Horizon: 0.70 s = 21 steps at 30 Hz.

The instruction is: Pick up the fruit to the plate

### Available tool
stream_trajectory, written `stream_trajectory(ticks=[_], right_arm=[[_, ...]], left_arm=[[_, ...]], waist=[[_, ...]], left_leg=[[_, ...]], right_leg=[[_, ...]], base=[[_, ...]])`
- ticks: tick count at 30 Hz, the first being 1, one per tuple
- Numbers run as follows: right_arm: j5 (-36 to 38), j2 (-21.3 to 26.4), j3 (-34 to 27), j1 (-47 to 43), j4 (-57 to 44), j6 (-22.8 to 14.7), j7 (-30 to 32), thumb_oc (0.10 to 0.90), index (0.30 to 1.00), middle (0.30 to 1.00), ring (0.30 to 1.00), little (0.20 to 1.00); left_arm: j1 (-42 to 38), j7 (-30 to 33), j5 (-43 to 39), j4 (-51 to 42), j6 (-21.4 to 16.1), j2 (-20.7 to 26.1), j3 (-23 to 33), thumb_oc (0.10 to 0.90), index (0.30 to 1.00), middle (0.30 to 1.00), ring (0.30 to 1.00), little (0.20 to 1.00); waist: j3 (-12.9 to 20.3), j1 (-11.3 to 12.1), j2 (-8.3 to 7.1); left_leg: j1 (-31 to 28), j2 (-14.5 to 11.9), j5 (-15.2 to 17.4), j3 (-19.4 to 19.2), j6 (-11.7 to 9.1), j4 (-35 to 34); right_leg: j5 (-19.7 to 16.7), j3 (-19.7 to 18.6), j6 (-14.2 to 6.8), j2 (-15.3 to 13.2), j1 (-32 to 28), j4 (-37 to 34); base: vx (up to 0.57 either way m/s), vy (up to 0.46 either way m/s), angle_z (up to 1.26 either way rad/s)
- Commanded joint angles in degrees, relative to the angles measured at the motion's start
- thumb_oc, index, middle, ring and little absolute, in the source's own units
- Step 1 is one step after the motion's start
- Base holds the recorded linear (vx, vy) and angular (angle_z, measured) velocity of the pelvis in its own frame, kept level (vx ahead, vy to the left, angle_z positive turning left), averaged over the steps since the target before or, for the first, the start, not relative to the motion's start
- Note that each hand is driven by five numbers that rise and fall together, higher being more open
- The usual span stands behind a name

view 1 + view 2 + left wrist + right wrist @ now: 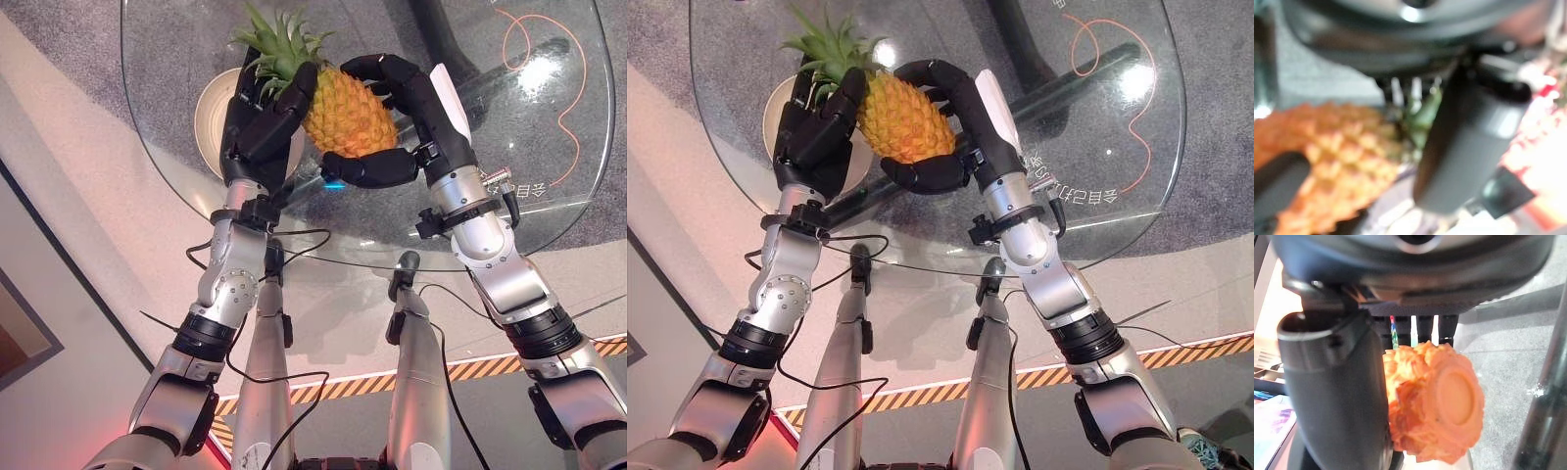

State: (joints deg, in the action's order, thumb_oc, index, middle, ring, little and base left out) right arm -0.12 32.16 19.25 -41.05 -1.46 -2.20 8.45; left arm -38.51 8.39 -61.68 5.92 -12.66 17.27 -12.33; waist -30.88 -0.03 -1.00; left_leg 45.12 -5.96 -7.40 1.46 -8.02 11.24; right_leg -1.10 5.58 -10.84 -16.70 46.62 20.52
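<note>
Both arms reach forward, hands raised close together and facing one another. The left hand [257, 132] has its fingers spread open. The right hand [407, 122] arches over, fingers hooked above, thumb curled beneath, clamping what sits between them.

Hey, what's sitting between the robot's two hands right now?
The pineapple, gripped by the right hand, with the left hand open around its leaves, above the glass table; both eye views show it.

A round glass worktop [549, 147] fills the upper frame. An orange line drawing [549, 69] marks its upper right surface. Grey speckled floor [59, 29] shows through the glass. A yellow-black hazard stripe [470, 370] crosses the lower right floor.
</note>
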Motion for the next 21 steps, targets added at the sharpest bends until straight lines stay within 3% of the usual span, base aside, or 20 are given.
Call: stream_trajectory(ticks=[1, 4, 6, 7, 8, 21], right_arm=[[-2.1, -0.8, -0.4, -5.8, -10.6, -7.1, -2.6, 0.1, 0.3, 0.3, 0.3, 0.2], [-2.3, -0.7, -0.1, -5.9, -10.8, -6.9, -2.9, 0.1, 0.3, 0.3, 0.3, 0.2], [-1.8, -0.3, 0.0, -6.2, -10.7, -7.1, -3.1, 0.1, 0.3, 0.3, 0.3, 0.2], [-1.8, -0.3, 0.1, -6.2, -10.7, -7.1, -3.1, 0.1, 0.3, 0.3, 0.3, 0.2], [-1.7, -0.3, 0.1, -6.1, -10.7, -7.2, -3.1, 0.1, 0.3, 0.3, 0.3, 0.2], [-1.6, -0.1, 0.1, -6.1, -10.2, -8.1, -2.6, 0.1, 0.3, 0.3, 0.3, 0.2]], left_arm=[[-5.6, -1.9, 1.6, -9.8, -4.3, 0.0, 1.3, 0.8, 0.9, 0.9, 0.9, 0.9], [-5.5, -2.4, 1.9, -9.8, -4.4, 0.0, 1.2, 0.8, 0.9, 0.9, 0.9, 0.9], [-5.8, -5.3, 2.2, -9.9, -4.8, 0.2, 1.0, 0.753, 0.86, 0.86, 0.86, 0.853], [-5.9, -5.9, 2.2, -10.0, -4.9, 0.3, 0.9, 0.399, 0.556, 0.556, 0.556, 0.499], [-5.9, -7.7, 2.3, -10.3, -5.1, 0.3, 0.7, 0.1, 0.3, 0.3, 0.3, 0.2], [-7.2, -12.1, 1.1, -9.4, -5.1, 1.3, -0.1, 0.1, 0.3, 0.3, 0.3, 0.2]], waist=[[1.1, 0.4, -0.74], [1.1, 0.4, -0.73], [1.1, 0.3, -0.79], [1.1, 0.3, -0.78], [1.1, 0.3, -0.8], [1.1, 0.0, -0.89]], left_leg=[[-0.4, 1.2, 4.7, -1.1, 3.1, 5.2], [-0.2, 1.2, 4.7, -1.1, 3.1, 5.3], [-0.2, 1.1, 4.7, -1.2, 3.1, 5.3], [-0.2, 1.1, 4.7, -1.1, 3.1, 5.3], [-0.2, 1.1, 4.7, -1.1, 3.1, 5.3], [-0.2, 0.9, 5.0, -1.1, 3.1, 5.9]], right_leg=[[-3.8, 3.3, 2.5, 2.1, -2.7, -5.5], [-3.8, 3.3, 2.5, 2.1, -2.6, -5.5], [-3.9, 3.3, 2.5, 2.1, -2.6, -5.5], [-3.9, 3.3, 2.5, 2.1, -2.5, -5.5], [-3.8, 3.2, 2.5, 2.1, -2.6, -5.4], [-3.8, 2.7, 2.5, 2.2, -2.2, -4.9]], base=[[0.0, 0.0, 0.0], [0.0, 0.0, 0.0], [0.0, 0.0, 0.0], [0.0, 0.0, 0.0], [0.0, 0.0, 0.0], [0.0, 0.0, 0.0]])
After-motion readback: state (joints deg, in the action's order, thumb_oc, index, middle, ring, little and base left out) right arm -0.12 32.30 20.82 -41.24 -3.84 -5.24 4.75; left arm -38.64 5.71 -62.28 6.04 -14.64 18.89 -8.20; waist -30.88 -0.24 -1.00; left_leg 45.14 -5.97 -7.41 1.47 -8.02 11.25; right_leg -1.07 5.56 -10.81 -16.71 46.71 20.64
